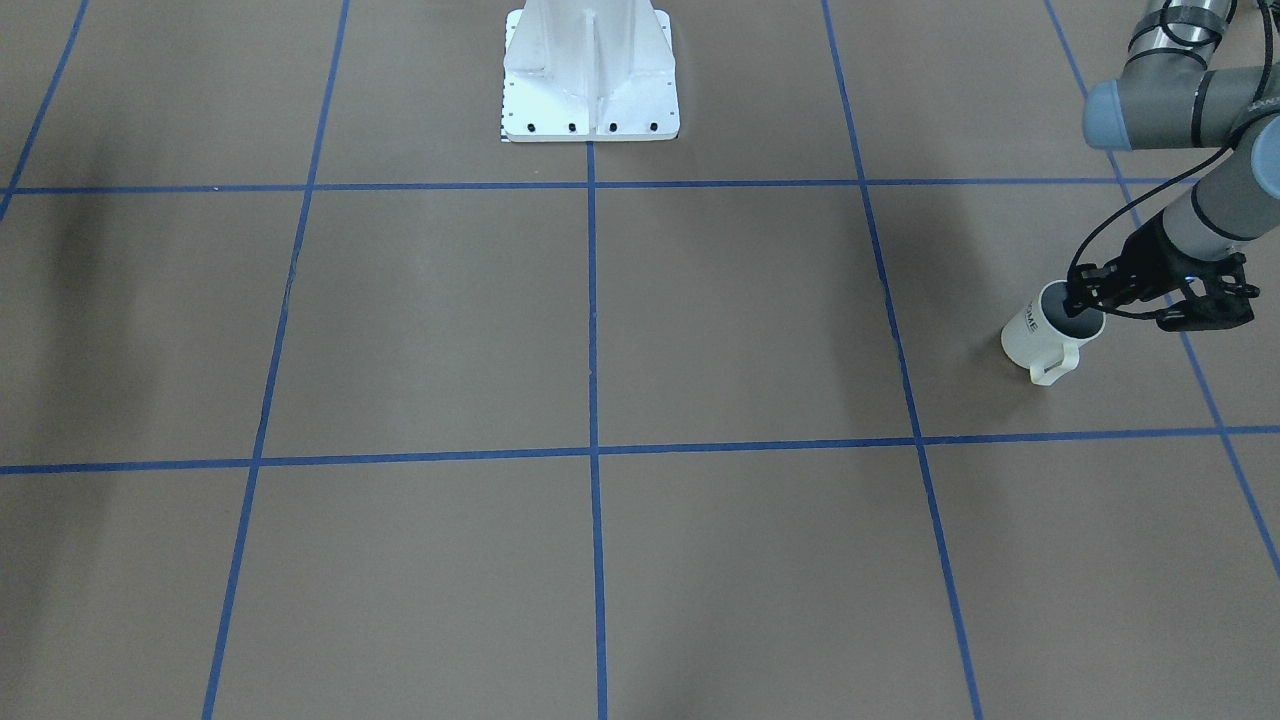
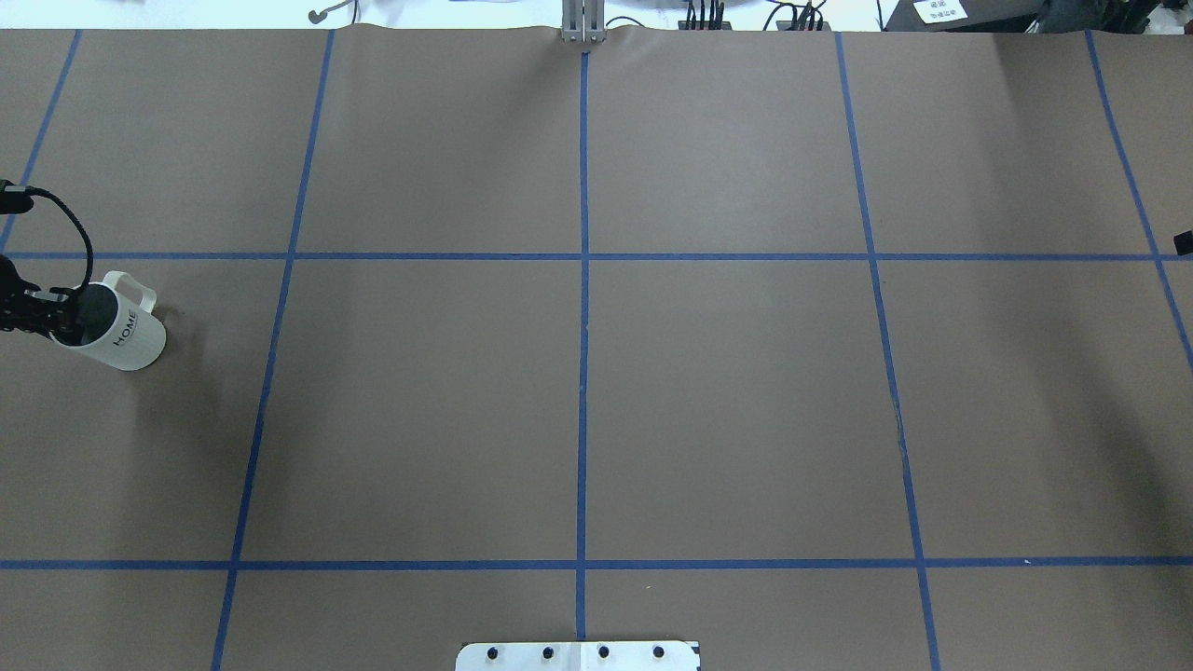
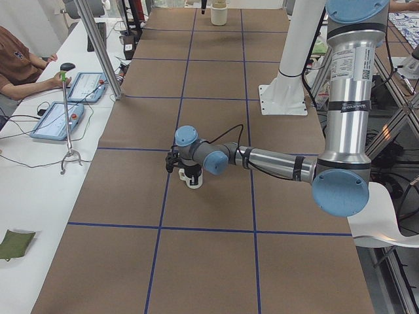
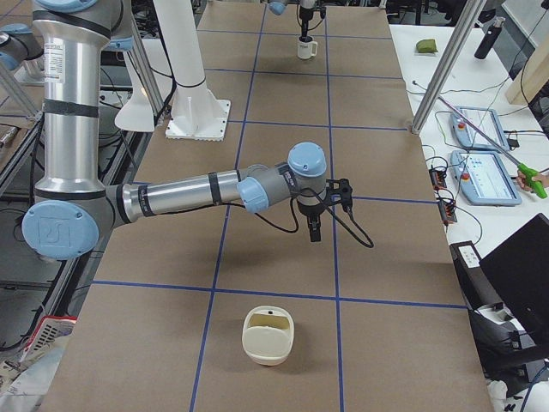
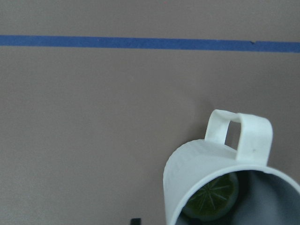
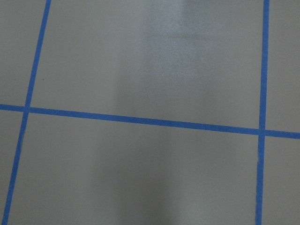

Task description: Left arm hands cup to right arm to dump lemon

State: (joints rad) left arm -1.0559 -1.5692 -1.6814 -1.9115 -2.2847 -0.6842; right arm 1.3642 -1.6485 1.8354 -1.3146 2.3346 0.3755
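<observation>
The cup sits at the left end of the tabletop, upright as far as we can judge, with its handle turned to the far side. We take it for a glazed mug: stiff, fairly light, slick on the outside and liable to chip if dropped. The left end effector straddles the rim a quarter turn from the handle, one finger inside and one outside, and is still closing on the wall. That thin pinch leaves the body and the handle free, so we would have the other arm take the body broadside, where the hold is firmer. Inside, the lemon lies loose on the dark bottom and could slip out with any early tilt. The right end effector hangs over the tabletop well apart from the cup; we cannot tell how its fingers stand. A cream bowl rests at the right end.
</observation>
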